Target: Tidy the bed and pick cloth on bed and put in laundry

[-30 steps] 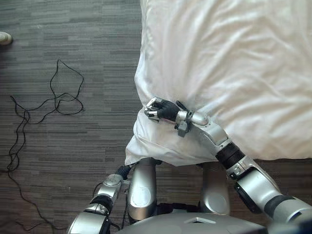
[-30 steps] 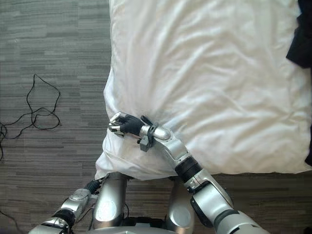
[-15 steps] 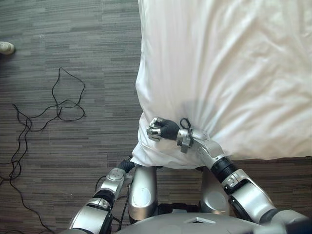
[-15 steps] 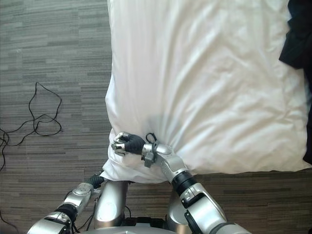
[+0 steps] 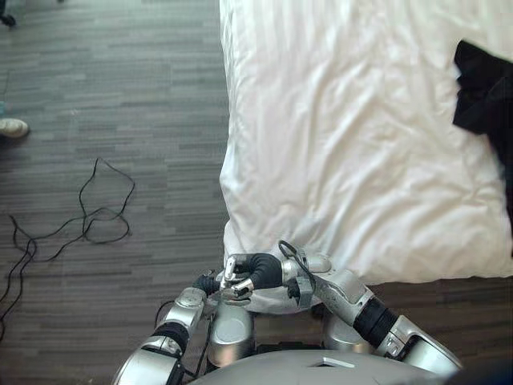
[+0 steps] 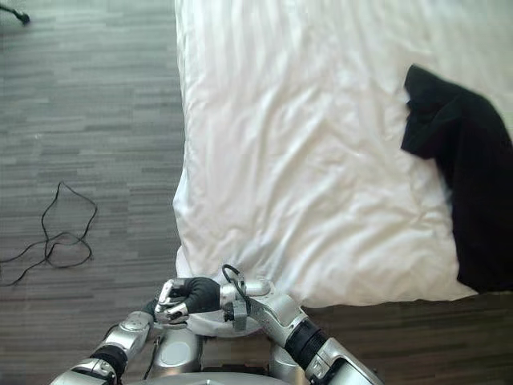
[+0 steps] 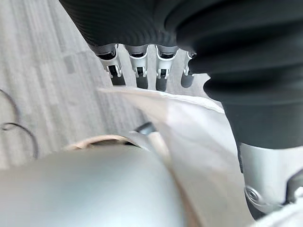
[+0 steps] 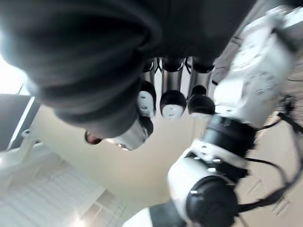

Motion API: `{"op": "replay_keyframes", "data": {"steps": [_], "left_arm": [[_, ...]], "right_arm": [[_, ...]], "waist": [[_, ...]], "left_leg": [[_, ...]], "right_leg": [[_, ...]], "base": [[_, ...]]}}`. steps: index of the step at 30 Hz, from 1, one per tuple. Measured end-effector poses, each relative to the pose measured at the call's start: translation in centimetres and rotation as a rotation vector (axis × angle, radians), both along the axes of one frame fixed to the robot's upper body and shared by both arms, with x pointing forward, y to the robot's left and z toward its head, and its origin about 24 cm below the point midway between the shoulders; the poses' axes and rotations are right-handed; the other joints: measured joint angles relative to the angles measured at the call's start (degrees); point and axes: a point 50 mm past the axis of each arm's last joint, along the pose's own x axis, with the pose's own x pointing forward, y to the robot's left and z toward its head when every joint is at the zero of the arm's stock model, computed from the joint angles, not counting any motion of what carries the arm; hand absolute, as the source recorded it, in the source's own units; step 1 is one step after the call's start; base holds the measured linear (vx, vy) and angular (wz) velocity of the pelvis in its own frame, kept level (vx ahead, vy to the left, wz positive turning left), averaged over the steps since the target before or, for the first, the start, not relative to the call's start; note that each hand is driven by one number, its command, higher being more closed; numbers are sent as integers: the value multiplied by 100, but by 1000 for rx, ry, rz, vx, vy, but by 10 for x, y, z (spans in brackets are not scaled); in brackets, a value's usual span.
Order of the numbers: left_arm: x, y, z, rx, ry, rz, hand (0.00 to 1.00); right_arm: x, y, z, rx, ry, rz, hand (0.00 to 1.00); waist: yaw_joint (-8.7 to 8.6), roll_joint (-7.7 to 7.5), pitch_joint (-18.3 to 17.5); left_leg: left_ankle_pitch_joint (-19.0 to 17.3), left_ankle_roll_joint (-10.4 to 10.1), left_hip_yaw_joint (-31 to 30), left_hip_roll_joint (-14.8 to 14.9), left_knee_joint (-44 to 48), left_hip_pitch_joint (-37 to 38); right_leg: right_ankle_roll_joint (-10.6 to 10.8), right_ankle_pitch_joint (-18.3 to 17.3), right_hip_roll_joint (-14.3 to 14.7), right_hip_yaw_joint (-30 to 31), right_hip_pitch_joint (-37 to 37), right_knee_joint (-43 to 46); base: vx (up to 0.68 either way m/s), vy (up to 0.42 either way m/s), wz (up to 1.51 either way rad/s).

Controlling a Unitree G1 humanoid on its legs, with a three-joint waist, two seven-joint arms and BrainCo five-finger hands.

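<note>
A white sheet (image 5: 353, 160) covers the bed, and its near-left corner (image 6: 210, 321) hangs down close to me. A black cloth (image 6: 461, 176) lies on the sheet at the right edge of the bed. My right hand (image 5: 243, 277) is at that near corner with its fingers (image 8: 171, 101) curled; the right wrist view shows nothing between them and the thumb. My left hand (image 7: 137, 71) is low beside the corner, just under the right hand. Its fingers reach straight over the sheet's edge (image 7: 189, 132).
Dark wood-effect floor (image 5: 112, 96) runs along the left side of the bed. A person's light shoe (image 5: 11, 127) rests at the far left edge. A small dark object (image 6: 16, 14) is at the top left corner.
The camera has tilted, bringing the black cloth further into view. My right hand has drawn back toward my body to the bed's near corner, and the sheet lies flatter.
</note>
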Motion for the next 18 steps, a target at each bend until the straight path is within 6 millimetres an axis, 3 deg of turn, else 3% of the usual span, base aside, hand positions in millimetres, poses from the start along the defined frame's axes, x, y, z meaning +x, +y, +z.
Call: {"op": "replay_keyframes", "data": {"steps": [4, 8, 11, 12, 15, 18], "left_arm": [[-18, 3, -7, -3, 64, 43, 0], [-27, 5, -10, 14, 91, 25, 0], [-35, 7, -12, 20, 111, 28, 0], [-38, 7, -13, 17, 123, 28, 0], [-45, 5, -16, 4, 145, 29, 0], [-50, 5, -17, 4, 152, 33, 0]], "right_arm": [[14, -1, 37, 197, 51, -163, 100], [35, -22, 37, 212, 127, -379, 100], [47, -48, 3, 131, 264, -595, 100], [49, -63, -18, 73, 340, -688, 100], [42, -114, -77, -83, 538, -965, 100], [28, -161, -110, -172, 645, -1184, 100]], "waist": [[5, -91, -433], [35, -57, -514], [-15, -17, -536], [-43, 16, -528], [-86, 109, -536], [-208, 133, -527]], "left_leg": [[36, -41, 70, 3, -230, 313], [79, -47, 169, 5, -384, 551], [85, -82, 301, 25, -476, 594], [83, -87, 351, 25, -485, 559], [100, -57, 463, 18, -478, 481], [95, -63, 481, 24, -482, 489]], "right_leg": [[-55, 50, 51, 38, 265, -206], [-73, 62, 72, 162, 334, -214], [-121, 59, 105, 304, 233, -195], [-132, 67, 110, 365, 156, -184], [-98, 102, 113, 505, 25, -176], [-61, 124, 125, 533, 17, -184]], "base": [[-17, -2, -9], [-48, 4, -18], [-52, -4, -23], [-12, -5, -30], [14, -2, -20], [49, -11, -6]]}}
